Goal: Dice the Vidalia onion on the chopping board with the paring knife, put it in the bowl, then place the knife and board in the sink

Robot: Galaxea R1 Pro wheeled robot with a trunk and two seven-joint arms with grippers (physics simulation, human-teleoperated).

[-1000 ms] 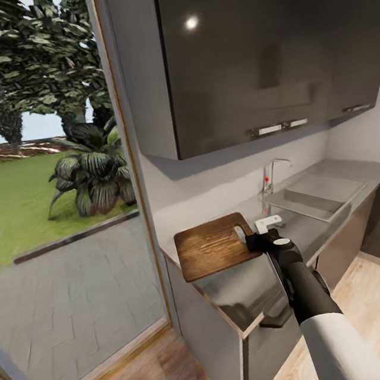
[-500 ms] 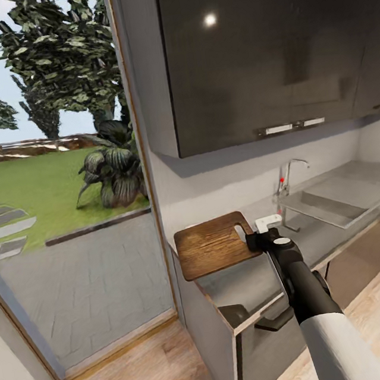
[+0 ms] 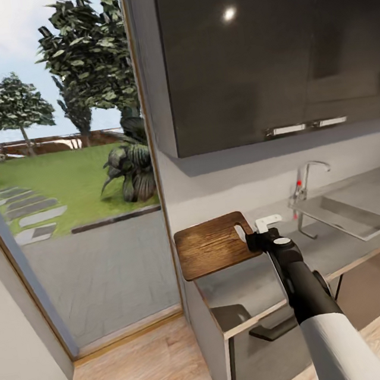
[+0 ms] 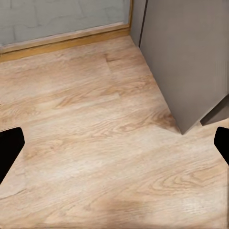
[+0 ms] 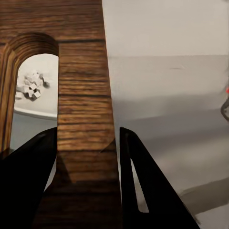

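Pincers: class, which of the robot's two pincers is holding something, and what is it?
The right pincer: it is clamped on the handle end of the board. The left pincer hangs open above bare wooden floor.

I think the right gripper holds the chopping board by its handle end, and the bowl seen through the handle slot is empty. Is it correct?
Not quite. The right gripper does clamp the chopping board at its handle end, but the bowl seen through the slot is not empty: the right wrist view shows small white diced pieces in it.
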